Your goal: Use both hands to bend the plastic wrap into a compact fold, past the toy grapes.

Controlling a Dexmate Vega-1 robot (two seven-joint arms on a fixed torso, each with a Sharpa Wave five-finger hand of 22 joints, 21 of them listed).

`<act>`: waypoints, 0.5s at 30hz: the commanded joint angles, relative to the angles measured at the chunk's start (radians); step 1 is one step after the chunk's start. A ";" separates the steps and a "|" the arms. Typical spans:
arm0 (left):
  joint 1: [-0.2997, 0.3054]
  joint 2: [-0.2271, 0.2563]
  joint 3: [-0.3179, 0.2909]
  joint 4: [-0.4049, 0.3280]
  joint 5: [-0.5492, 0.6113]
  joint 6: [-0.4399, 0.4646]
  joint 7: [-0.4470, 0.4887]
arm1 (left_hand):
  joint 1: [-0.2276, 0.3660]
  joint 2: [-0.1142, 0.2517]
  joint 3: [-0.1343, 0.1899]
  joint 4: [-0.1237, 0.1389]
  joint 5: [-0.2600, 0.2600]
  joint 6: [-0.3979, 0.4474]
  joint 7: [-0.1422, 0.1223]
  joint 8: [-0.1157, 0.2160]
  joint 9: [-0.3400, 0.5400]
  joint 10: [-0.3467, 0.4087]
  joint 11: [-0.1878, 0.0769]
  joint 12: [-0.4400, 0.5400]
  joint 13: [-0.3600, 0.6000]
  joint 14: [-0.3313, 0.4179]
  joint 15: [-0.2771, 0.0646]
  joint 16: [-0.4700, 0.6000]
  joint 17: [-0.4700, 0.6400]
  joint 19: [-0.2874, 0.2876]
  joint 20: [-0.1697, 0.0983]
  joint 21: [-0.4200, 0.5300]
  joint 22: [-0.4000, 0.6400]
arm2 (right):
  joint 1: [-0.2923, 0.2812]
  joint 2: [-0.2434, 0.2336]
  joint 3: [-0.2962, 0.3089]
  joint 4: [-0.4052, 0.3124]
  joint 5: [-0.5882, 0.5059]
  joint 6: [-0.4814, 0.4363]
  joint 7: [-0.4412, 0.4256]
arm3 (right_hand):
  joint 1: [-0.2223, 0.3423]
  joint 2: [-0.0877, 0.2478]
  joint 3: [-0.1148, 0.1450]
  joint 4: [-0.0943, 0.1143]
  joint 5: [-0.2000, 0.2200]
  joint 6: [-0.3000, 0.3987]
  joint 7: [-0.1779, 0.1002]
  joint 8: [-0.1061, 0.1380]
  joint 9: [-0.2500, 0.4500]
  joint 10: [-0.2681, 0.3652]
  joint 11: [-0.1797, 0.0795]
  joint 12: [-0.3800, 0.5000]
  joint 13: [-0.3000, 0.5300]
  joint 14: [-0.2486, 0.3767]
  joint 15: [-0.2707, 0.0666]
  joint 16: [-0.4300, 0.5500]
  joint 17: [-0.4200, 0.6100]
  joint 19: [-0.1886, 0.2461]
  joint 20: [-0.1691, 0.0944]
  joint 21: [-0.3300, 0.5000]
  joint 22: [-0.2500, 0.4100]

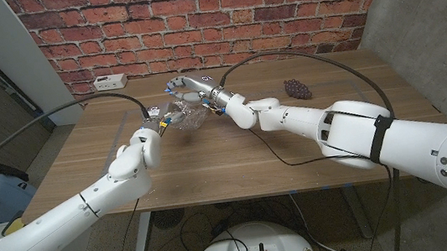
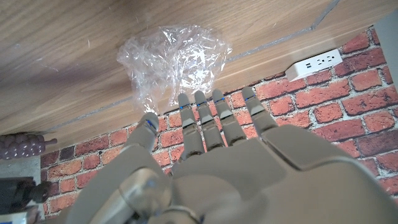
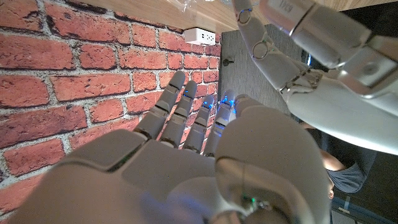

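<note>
The crumpled clear plastic wrap (image 1: 188,116) lies near the middle of the wooden table (image 1: 236,162); its bunched shape is clear in the left wrist view (image 2: 174,57). My left hand (image 1: 153,130) is just left of it, with straight fingers (image 2: 219,118) reaching to its edge and nothing in its grasp. I cannot tell whether they touch it. My right hand (image 1: 189,88) hovers just behind and above the wrap, with spread fingers (image 3: 186,118) holding nothing. The dark purple toy grapes (image 1: 297,88) sit at the far right, well apart from both hands.
A white power strip (image 1: 107,81) lies at the table's far left edge, in front of the brick wall. A black cable (image 1: 300,59) arcs over the right arm. A thin cable (image 1: 282,157) trails across the table under the right forearm.
</note>
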 commanded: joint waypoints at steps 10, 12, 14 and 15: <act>0.296 0.024 -0.231 -0.063 -0.117 -0.283 0.413 | 0.167 0.054 0.045 -0.044 0.021 0.298 0.056 0.161 0.064 0.287 0.025 0.193 0.114 0.292 -0.023 0.209 0.162 0.173 -0.031 0.121 0.042 | 0.016 0.067 0.006 0.077 0.031 -0.009 0.105 | -0.060 -0.003 0.019 0.020 -0.031 -0.065 -0.003 -0.029 0.003 -0.052 0.008 -0.018 -0.002 -0.061 -0.128 -0.020 0.003 -0.032 -0.012 -0.014 0.002; 0.314 0.025 -0.248 -0.066 -0.130 -0.309 0.426 | 0.173 0.055 0.047 -0.044 0.021 0.302 0.058 0.165 0.067 0.290 0.028 0.197 0.119 0.294 -0.024 0.217 0.171 0.178 -0.029 0.126 0.044 | 0.022 0.080 -0.004 0.095 0.032 -0.008 0.109 | -0.064 0.009 0.032 0.024 -0.030 -0.072 -0.006 -0.030 0.003 -0.054 0.005 -0.017 -0.003 -0.065 -0.132 -0.021 0.004 -0.038 -0.028 -0.017 0.002; 0.327 0.026 -0.261 -0.068 -0.136 -0.330 0.436 | 0.175 0.054 0.048 -0.043 0.021 0.302 0.057 0.166 0.068 0.290 0.030 0.198 0.122 0.295 -0.025 0.219 0.174 0.177 -0.030 0.128 0.045 | 0.027 0.092 -0.010 0.113 0.039 -0.009 0.115 | -0.067 0.012 0.040 0.026 -0.030 -0.079 -0.006 -0.032 0.003 -0.057 0.002 -0.018 -0.004 -0.069 -0.136 -0.022 0.005 -0.040 -0.034 -0.017 0.002; 0.334 0.025 -0.268 -0.067 -0.143 -0.345 0.442 | 0.176 0.054 0.050 -0.042 0.022 0.301 0.057 0.166 0.069 0.291 0.030 0.199 0.123 0.294 -0.024 0.219 0.174 0.177 -0.030 0.128 0.045 | 0.030 0.097 -0.013 0.121 0.045 -0.011 0.122 | -0.069 0.011 0.045 0.028 -0.030 -0.086 -0.007 -0.034 0.003 -0.060 0.004 -0.018 -0.004 -0.070 -0.137 -0.023 0.004 -0.041 -0.037 -0.018 0.002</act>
